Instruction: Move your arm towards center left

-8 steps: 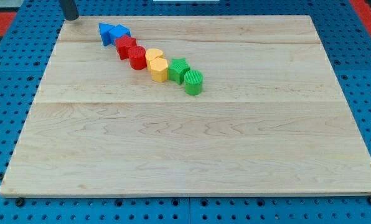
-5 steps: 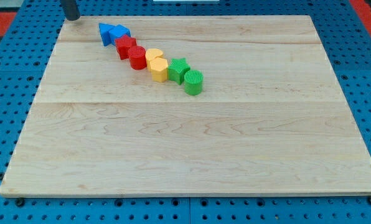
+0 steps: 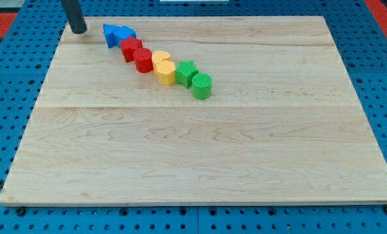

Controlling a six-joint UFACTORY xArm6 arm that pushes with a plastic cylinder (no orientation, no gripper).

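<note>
My tip (image 3: 80, 30) sits at the board's (image 3: 200, 162) top left corner. It is a bare rod with no hand, so it holds nothing and touches no block. Just to its right, a small gap away, are two blue blocks (image 3: 117, 34). From there the row slants down to the right: two red blocks (image 3: 137, 54), two yellow blocks (image 3: 163, 67), a green star (image 3: 186, 72), then a green cylinder (image 3: 202, 86), the farthest.

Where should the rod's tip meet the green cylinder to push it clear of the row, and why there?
Meet the green cylinder low on its upper-left curved wall, beside the green star; it ends the row, so its lower-right is free. My tip sits left of the blue blocks.
</note>
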